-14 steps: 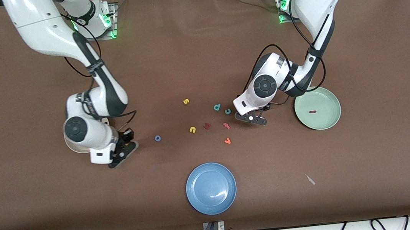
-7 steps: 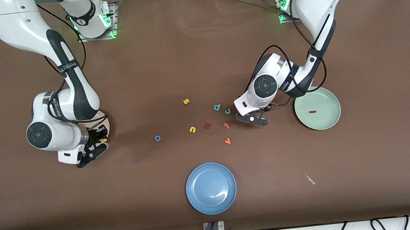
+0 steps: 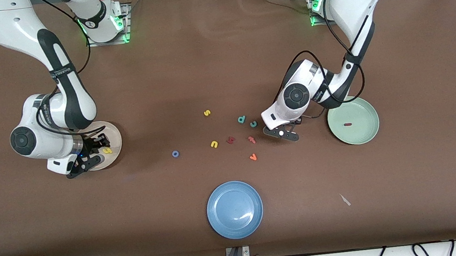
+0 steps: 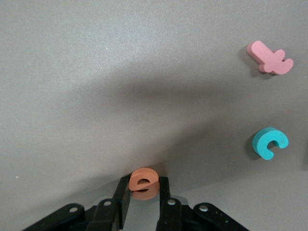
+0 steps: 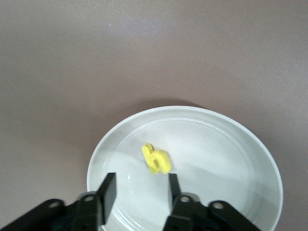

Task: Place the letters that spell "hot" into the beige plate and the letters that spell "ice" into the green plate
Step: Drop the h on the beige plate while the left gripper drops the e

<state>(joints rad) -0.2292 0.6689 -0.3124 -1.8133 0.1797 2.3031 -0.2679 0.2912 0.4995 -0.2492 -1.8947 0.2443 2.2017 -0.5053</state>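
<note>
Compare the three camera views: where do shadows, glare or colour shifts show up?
Front view: even light, soft arm shadows, a bright glint on the blue plate. Left wrist view: the brown table looks grey, and a broad dark shadow spreads above the orange "e". Right wrist view: the beige plate looks whitish, the yellow "h" slightly soft.

We see yellow "h" point(image 5: 156, 159) lying in the beige plate point(image 3: 113, 133), dark "i" point(image 3: 348, 124) in the green plate point(image 3: 368, 132), and orange "e" point(image 4: 142, 178) apparently pinched upright.

The brown table point(image 3: 219, 51) carries scattered foam letters point(image 3: 214, 144) and three plates point(image 3: 234, 209).
</note>
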